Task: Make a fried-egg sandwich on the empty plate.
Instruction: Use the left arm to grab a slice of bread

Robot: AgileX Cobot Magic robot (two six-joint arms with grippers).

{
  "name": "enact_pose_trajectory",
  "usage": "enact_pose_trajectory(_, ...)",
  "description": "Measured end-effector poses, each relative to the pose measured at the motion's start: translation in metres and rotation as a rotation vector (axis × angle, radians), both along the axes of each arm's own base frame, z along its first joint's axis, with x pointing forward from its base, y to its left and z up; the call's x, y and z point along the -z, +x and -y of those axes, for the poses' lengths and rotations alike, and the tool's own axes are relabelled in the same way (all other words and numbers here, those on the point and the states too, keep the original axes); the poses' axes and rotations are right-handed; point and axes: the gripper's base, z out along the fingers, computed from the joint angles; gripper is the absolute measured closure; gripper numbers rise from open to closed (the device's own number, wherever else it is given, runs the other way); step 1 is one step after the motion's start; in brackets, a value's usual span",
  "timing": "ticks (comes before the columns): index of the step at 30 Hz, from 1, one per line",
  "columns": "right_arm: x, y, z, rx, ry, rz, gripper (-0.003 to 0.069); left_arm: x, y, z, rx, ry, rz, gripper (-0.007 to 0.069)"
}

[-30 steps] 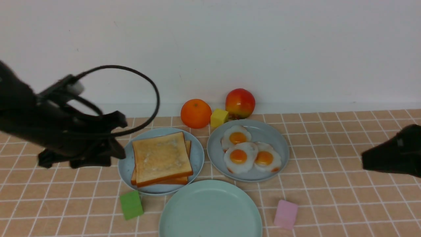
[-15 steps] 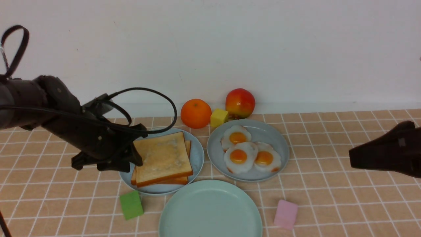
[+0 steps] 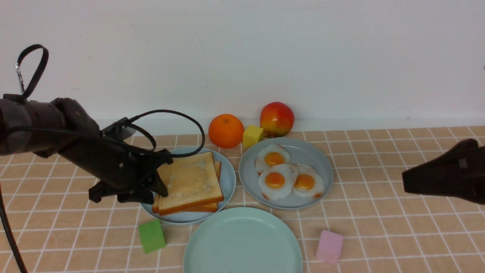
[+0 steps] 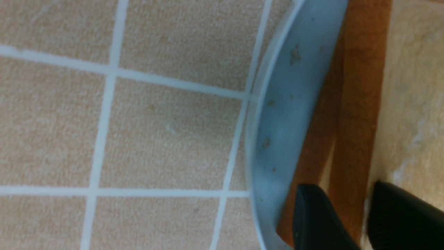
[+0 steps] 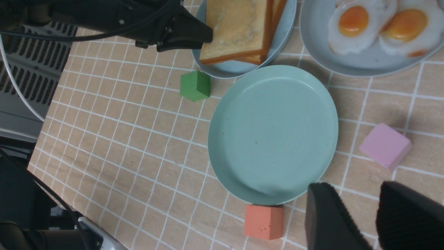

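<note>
Golden top toast (image 3: 191,178) edge between parted left fingers (image 4: 319,218); right fingers (image 5: 329,215) apart, empty, right of egg plate (image 3: 323,167).

yellow block (image 3: 252,135): on the tiled cloth (image 3: 379,227), near the wall (image 3: 265,57)
orange (image 3: 226,130): at 9 o'clock of the yellow block, just beside it
apple (image 3: 276,118): at 1 o'clock of the yellow block, close against it
blue plate (image 3: 228,178): at 9 o'clock of the grey plate (image 3: 320,163), rims near
green block (image 3: 151,236): at 7 o'clock of the blue plate, by its rim
pink block (image 3: 329,246): at 5 o'clock of the grey plate, apart
red block (image 5: 263,222): on the cloth, right wrist view only
</note>
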Motion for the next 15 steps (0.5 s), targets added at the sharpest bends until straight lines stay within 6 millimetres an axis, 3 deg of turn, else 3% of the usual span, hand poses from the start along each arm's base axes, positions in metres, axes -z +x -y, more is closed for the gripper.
enact_pose_trajectory(6, 0.0001, 0.0, 0.0, 0.0, -0.001, 0.0, 0.0419, 0.0, 0.0004, 0.0, 0.034, 0.008, 0.015, 0.0465)
enact_pose_trajectory(8, 0.0002, 0.0, 0.0002, 0.0, -0.004, 0.0, 0.0419, -0.0008, 0.0006, 0.0007, 0.035, 0.0, 0.013, 0.0566)
enact_pose_trajectory(10, 0.0003, -0.0001, 0.0002, -0.001, -0.004, -0.001, 0.0419, -0.0012, 0.0005, 0.001, 0.039, -0.002, 0.01, 0.0619)
enact_pose_trajectory(15, 0.0004, -0.0003, 0.0001, -0.003, -0.004, -0.003, 0.0419, -0.0047, 0.0014, 0.0019, 0.053, -0.006, 0.005, 0.063)
